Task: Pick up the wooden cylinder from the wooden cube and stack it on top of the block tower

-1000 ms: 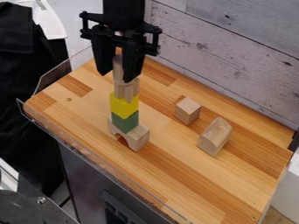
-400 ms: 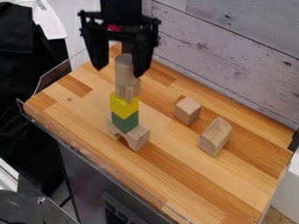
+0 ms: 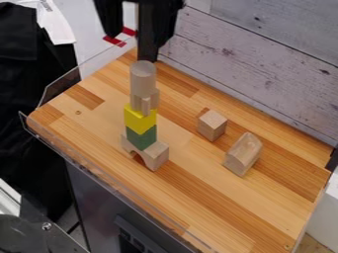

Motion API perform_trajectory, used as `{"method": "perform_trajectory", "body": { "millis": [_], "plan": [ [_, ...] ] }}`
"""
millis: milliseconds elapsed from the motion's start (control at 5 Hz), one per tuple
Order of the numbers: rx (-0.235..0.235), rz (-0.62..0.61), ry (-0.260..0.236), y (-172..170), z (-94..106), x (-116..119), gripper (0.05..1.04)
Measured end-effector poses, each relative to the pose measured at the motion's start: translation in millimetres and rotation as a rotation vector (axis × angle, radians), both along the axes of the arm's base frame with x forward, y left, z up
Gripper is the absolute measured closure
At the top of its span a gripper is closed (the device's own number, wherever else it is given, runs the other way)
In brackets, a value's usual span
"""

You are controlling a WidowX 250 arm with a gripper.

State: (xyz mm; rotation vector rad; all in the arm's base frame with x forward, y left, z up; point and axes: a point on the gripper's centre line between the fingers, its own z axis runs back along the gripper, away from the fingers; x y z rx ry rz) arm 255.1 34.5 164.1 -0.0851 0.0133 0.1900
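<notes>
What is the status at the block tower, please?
End effector open, empty, above tower. Tower upright: arch, green block, yellow block, light wood piece, cylinder topmost. Cube and longer block clear of it.

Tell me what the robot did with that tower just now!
The end effector let go of the round wooden block atop the tower and moved up. The tower's lower part, the cube and the long block stayed put.
</notes>
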Motion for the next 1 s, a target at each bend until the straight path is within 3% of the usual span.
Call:
{"method": "perform_trajectory", "body": {
  "millis": [200,400,600,1000],
  "plan": [
    [0.019,-0.092,0.032,-21,-9.0,18,0.083],
    [-0.012,-0.112,0.036,-34,-20.4,25,0.083],
    [-0.045,-0.100,0.027,-39,-35.6,30,0.083],
    [-0.021,-0.034,-0.035,-37,-60.7,40,0.083]
  ]
}}
